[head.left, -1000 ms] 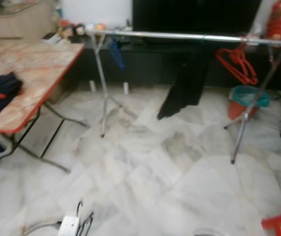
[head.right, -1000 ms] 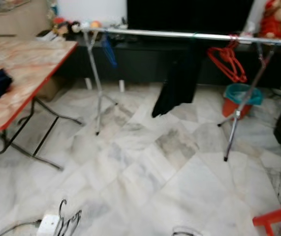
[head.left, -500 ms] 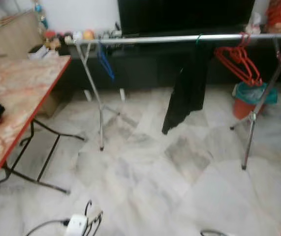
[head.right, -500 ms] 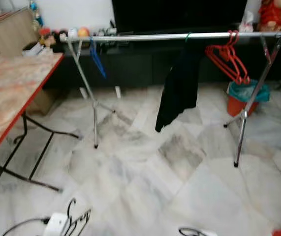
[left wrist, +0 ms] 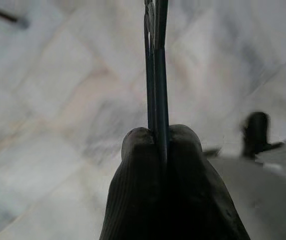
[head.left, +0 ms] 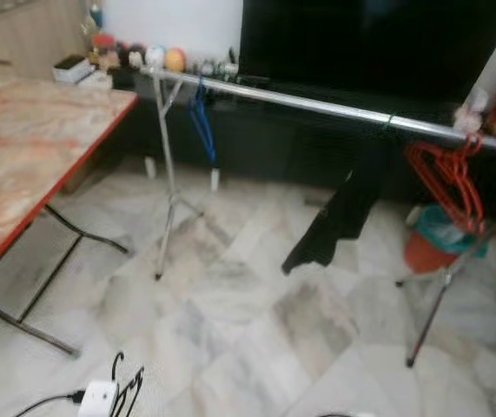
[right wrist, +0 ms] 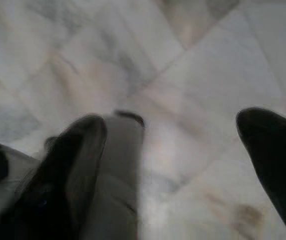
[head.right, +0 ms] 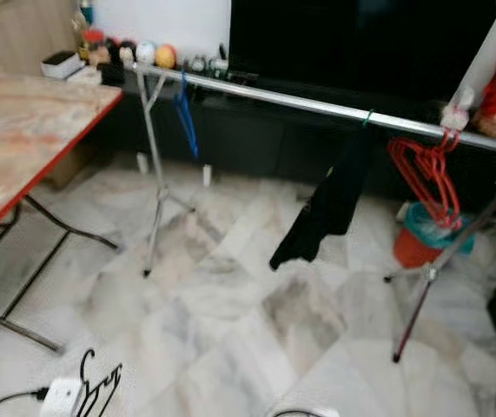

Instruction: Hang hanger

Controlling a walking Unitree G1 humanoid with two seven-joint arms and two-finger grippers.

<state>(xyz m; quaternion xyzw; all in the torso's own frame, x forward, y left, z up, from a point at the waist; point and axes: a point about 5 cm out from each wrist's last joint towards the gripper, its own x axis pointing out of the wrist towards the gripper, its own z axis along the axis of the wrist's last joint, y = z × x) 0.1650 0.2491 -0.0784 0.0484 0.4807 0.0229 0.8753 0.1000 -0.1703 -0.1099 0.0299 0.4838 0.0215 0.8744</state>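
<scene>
A thin dark hanger [left wrist: 154, 65] is pinched between the pressed-together fingers of the left gripper [left wrist: 161, 150] above the marble floor [head.left: 256, 330]. The right gripper [right wrist: 183, 150] is spread, holding nothing. Ahead, a silver rail [head.left: 317, 104] carries a blue hanger [head.left: 202, 122], a black garment [head.left: 339, 221] and red hangers [head.left: 447, 178]. A table [head.left: 30, 148] stands left.
</scene>
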